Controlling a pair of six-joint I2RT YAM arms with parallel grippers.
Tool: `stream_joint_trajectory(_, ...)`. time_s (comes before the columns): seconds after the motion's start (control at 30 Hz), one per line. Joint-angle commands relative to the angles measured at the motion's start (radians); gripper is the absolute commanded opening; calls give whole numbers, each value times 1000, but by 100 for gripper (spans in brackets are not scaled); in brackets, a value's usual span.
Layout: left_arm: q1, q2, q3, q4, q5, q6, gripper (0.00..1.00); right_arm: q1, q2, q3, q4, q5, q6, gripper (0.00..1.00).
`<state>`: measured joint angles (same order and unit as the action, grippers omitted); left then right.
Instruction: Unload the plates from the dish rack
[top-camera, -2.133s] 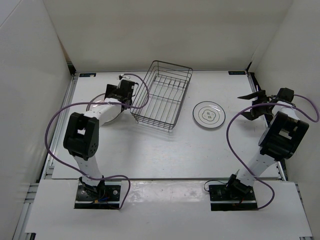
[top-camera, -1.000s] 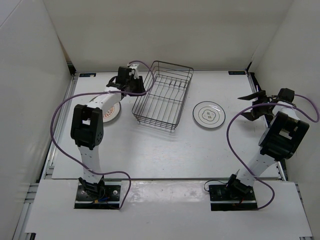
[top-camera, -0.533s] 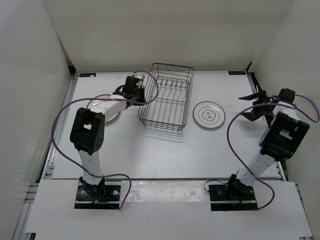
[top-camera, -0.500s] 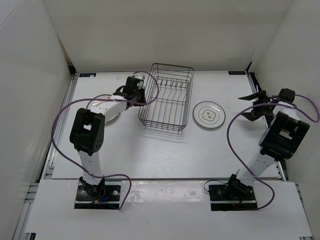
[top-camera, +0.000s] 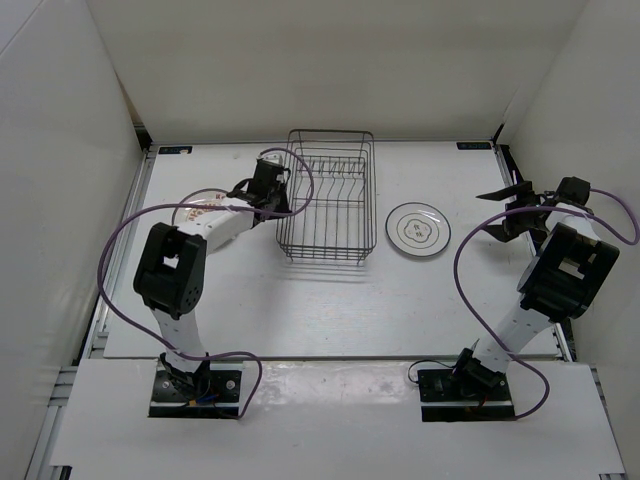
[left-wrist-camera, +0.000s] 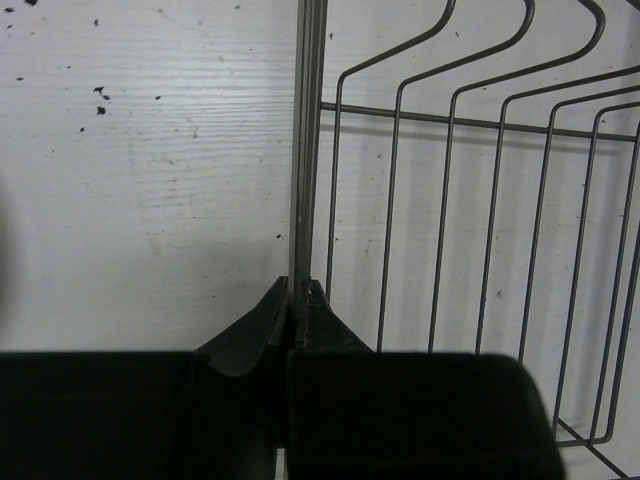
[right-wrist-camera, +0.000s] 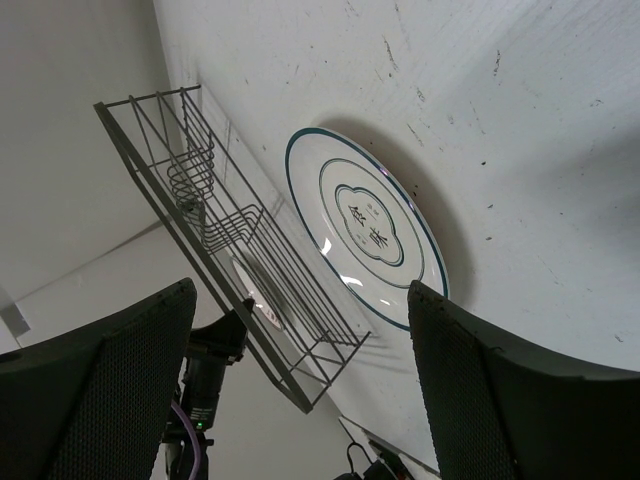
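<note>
The overhead view showed the dish rack standing at the back of the table, about midway between left and right, with the ringed plate lying flat just beside it on the right. The orange-red plate lay flat on the left, near the rack but apart from it and partly covered by the left arm. That view placed the left gripper at the rack's left side, but did not resolve its jaws. The left wrist view did. There the two dark fingers were pressed together on the upright-running rim wire of the rack, with no gap beyond the wire itself. The bent tines stood to the right of that wire and bare table to its left. Neither plate appeared in that view. The right gripper was seen from overhead near the table's right edge, well apart from the ringed plate and the rack. Its jaws were spread wide and held nothing. The right wrist view confirmed this, with its fingers standing far apart at either side of the frame and touching nothing. It also showed dark characters at the ringed plate's centre, illegible from overhead, and the rack beyond that plate.
</note>
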<state>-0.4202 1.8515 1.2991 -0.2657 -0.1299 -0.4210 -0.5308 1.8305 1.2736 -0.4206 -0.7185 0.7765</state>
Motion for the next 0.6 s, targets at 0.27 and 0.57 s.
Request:
stream_joint_trajectory(0.27,29,-41,-9,22,19,11,82,-46,-19,4,0,8,23,88)
stream_joint_trajectory(0.57,83,-106,133,-7,127,79,100,-64,12,49,56,-18,7,90)
